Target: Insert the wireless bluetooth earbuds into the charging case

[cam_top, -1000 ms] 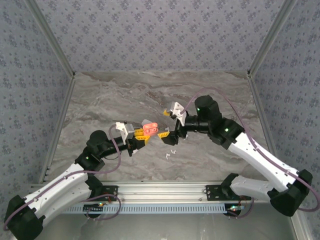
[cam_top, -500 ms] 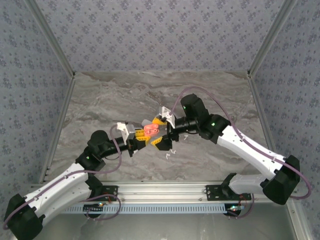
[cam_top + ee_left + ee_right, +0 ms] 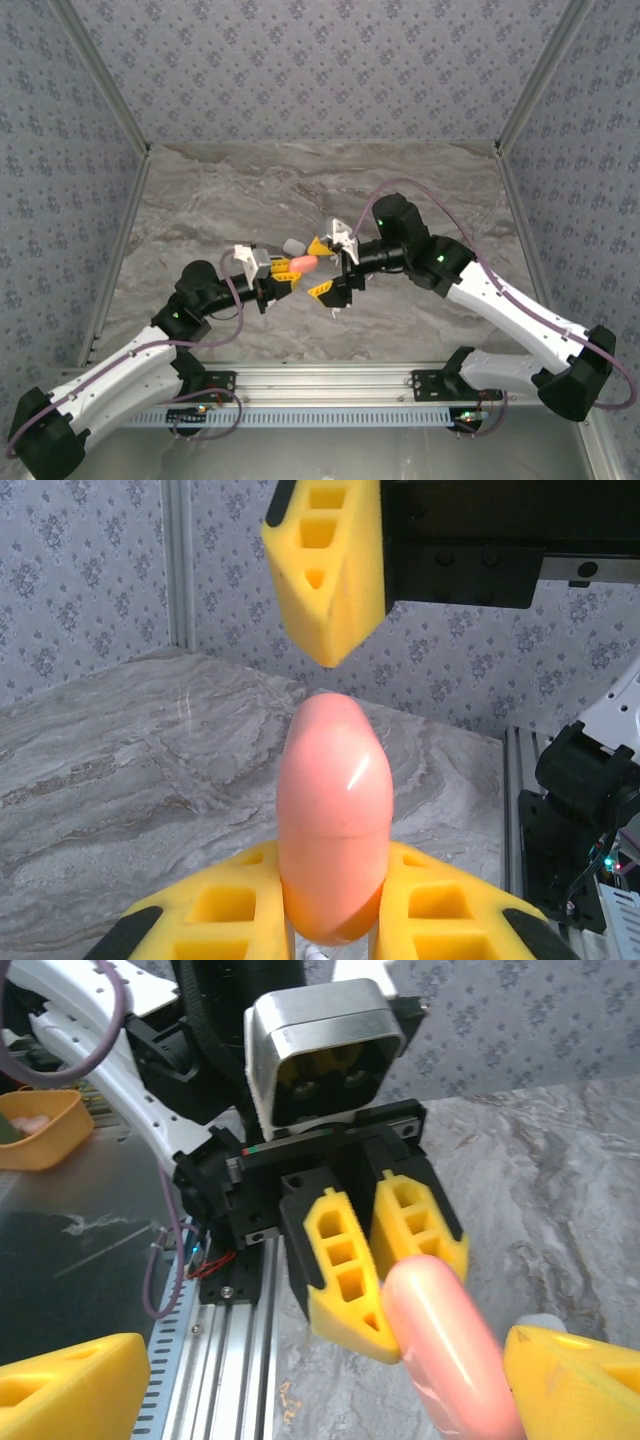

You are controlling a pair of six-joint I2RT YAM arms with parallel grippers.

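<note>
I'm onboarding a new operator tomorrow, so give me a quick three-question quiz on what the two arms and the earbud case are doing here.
1. True or false: the left gripper has its fingers clamped on the coral-pink charging case.
2. The right gripper is: A) shut on the case; B) open, with a finger on either side of the case; C) shut on nothing.
3. Is the case's lid open or closed?
Key: 1 true; 2 B; 3 closed.

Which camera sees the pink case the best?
The left wrist view: the pink case stands big and centred, pinched in the left pincer. In the right wrist view the case runs off the bottom edge; in the top view it is a tiny blob.
</note>
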